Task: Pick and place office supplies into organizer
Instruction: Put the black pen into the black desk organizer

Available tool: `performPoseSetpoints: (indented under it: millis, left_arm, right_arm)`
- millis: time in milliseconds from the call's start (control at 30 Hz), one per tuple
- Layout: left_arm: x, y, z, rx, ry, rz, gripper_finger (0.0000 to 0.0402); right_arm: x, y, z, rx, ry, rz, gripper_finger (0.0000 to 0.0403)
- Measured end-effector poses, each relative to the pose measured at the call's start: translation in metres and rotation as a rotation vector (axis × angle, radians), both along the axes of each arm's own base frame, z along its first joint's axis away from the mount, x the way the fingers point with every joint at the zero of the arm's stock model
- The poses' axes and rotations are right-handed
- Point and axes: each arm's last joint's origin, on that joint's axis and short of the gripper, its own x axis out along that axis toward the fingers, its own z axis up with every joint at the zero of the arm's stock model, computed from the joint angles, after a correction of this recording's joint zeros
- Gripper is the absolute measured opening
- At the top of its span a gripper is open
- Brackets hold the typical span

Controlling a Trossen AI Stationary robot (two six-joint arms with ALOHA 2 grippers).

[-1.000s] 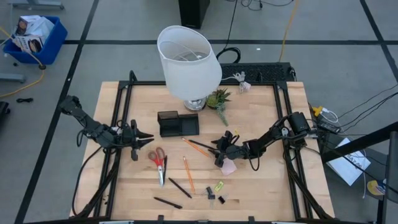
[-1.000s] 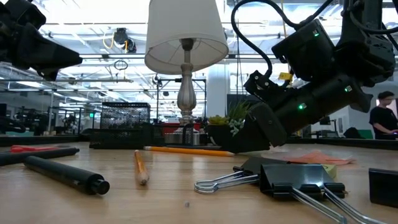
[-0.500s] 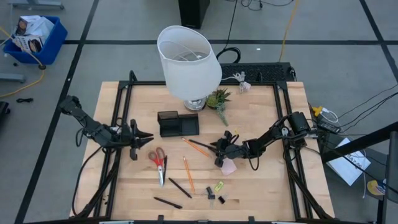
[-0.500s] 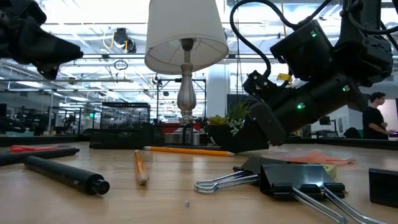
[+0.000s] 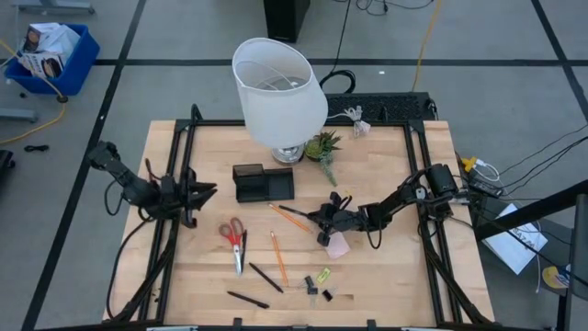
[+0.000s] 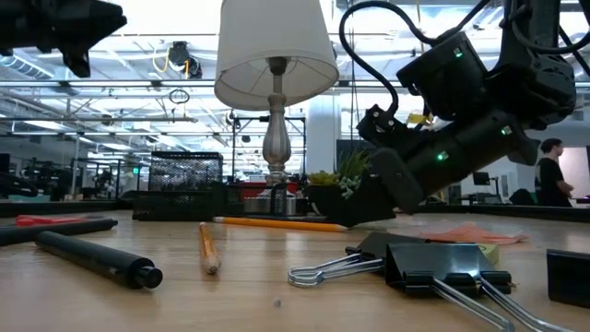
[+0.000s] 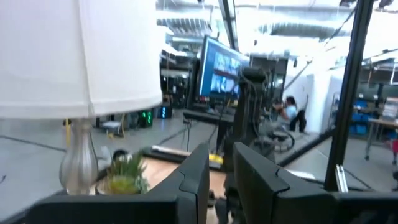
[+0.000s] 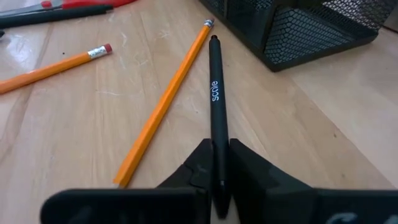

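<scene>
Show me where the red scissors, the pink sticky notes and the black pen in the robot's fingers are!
red scissors (image 5: 234,230): high view, on the red handles.
pink sticky notes (image 5: 338,246): high view, middle of the pad.
black pen (image 8: 215,106): right wrist view, on its barrel by the white lettering.

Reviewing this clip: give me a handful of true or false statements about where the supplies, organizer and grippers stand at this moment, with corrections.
1. The right gripper has its fingers closed on a black pen. True.
2. The red-handled scissors are inside the organizer. False: they lie on the table, in front of the organizer.
3. An orange pencil lies right beside the gripped pen. True.
4. The left gripper holds a pencil. False: it holds nothing, hanging above the table's left side.
5. The pink sticky-note pad sits on top of the lamp. False: it lies on the table by the right gripper.
</scene>
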Motion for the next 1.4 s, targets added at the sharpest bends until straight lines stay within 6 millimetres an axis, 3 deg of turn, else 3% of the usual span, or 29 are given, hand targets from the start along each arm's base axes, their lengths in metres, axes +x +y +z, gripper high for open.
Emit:
performPoseSetpoints:
  millis: [167,400,633,833,1233,1400]
  left_arm:
    - [0.000,0.000,-0.001,0.006,0.006,0.001,0.0076]
    - [0.001,-0.001,-0.002,-0.025,0.015,-0.013,0.0076]
    - [0.001,-0.001,-0.004,-0.018,0.032,-0.014,0.0076]
    - [0.002,-0.002,-0.006,-0.029,0.045,-0.020,0.0076]
    - [0.003,-0.001,-0.012,-0.185,0.066,0.006,0.0077]
    - [0.004,-0.001,-0.014,-0.262,0.062,-0.033,0.0108]
  right_arm:
    - [0.002,-0.001,0.002,0.014,-0.033,-0.003,0.0044]
    - [0.005,0.002,0.007,-0.012,-0.089,0.058,0.0026]
    - [0.006,0.001,0.009,-0.017,-0.113,0.047,0.0041]
    - [0.008,0.002,0.013,-0.006,-0.156,0.052,0.0028]
    - [0.018,0.005,0.044,0.071,-0.474,0.083,0.0032]
    - [0.034,0.009,0.056,0.085,-0.525,0.096,0.0031]
